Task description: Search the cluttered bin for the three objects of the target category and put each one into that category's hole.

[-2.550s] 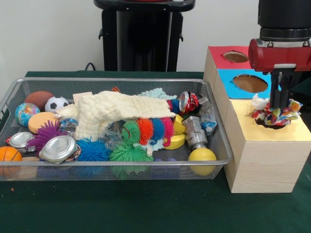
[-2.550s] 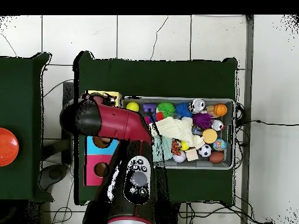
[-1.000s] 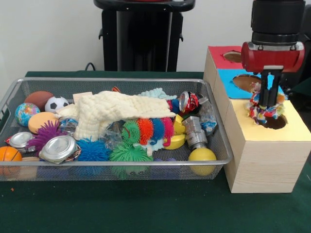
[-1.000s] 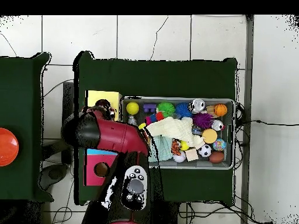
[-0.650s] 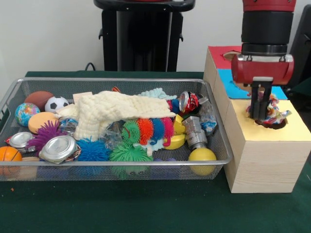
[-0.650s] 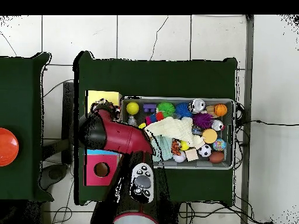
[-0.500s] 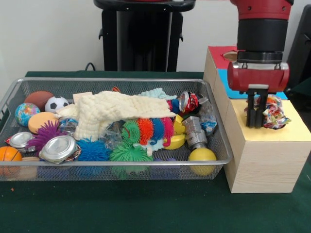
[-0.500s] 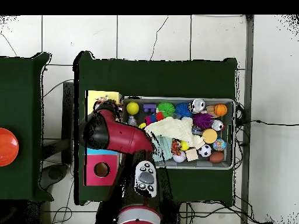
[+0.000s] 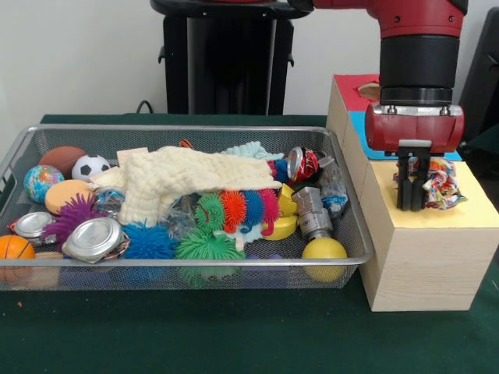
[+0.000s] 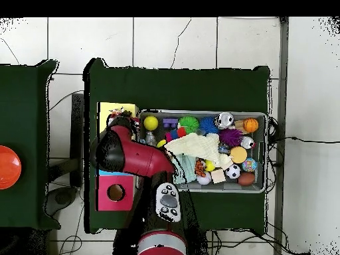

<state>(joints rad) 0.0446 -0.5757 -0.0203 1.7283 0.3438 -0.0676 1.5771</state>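
1. Front view: the gripper (image 9: 411,204) has let go of the multicoloured rag bundle (image 9: 439,181) and slid off it toward the wire bin (image 9: 187,269); its fingers now hang empty and close together, a narrow gap between them, beside the bundle. Moments ago it was pressing that bundle down at the yellow section (image 9: 468,214) of the sorting box.
2. The bundle sits on the yellow top, apparently perched over the hole, not dropped through. I judge this placement unfinished; it may need another push.
3. In the bin, a cream knitted cloth (image 9: 183,181) drapes over spiky balls (image 9: 234,209), cans and toy balls, hiding whatever lies beneath and hampering the search.
4. Overhead view: the red arm (image 10: 129,154) covers most of the box; only the yellow section (image 10: 113,109) and red hole (image 10: 115,192) show. The cloth (image 10: 196,147) spreads mid-bin.
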